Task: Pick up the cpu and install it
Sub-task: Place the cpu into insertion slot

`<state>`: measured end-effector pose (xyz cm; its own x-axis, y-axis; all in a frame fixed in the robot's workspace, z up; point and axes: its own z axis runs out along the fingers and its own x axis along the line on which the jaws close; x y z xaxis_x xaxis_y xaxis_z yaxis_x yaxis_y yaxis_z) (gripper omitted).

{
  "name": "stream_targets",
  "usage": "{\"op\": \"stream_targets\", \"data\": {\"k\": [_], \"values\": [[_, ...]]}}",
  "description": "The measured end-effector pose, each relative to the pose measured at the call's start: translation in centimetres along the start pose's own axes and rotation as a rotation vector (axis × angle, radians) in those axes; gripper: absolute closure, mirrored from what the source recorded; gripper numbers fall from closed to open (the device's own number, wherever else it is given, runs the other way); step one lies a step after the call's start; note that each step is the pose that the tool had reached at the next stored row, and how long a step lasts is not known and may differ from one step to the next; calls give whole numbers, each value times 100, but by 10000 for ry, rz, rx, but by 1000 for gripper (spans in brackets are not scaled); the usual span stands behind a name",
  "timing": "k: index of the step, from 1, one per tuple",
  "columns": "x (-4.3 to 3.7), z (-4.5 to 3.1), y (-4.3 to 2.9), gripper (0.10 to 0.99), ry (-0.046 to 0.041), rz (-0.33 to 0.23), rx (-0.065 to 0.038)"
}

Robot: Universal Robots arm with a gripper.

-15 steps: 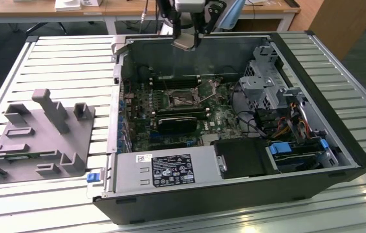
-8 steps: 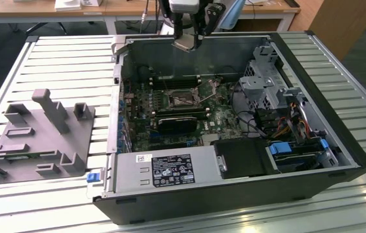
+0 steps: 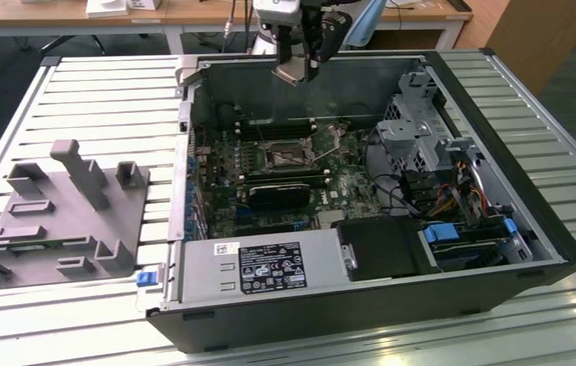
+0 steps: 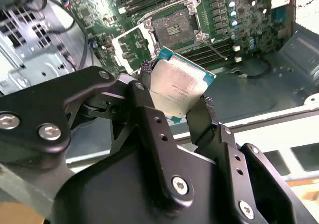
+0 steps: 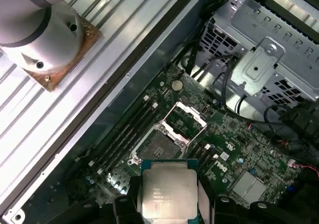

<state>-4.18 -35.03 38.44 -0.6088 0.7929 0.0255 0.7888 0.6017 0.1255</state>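
Cpu point(image 4: 182, 87): silver top facing the cameras in both wrist views. I have it pinched by two opposite edges in the claw point(image 4: 175, 92), held in the air over the open computer case point(image 3: 369, 305), near its far wall.
Socket point(image 4: 174, 29): on the green board inside the case, below the cpu and well apart from it, metal frame swung open.
Grey fixture point(image 3: 64, 221): upright posts, standing on the slatted worktop point(image 3: 94, 99), beside the case on the exterior view's left.
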Motion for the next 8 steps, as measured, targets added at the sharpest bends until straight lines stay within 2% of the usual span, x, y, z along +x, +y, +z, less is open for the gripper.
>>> {"op": "stream_targets", "data": {"k": [8], "values": [[-1,52,-7,549,-184,1450,-37]]}}
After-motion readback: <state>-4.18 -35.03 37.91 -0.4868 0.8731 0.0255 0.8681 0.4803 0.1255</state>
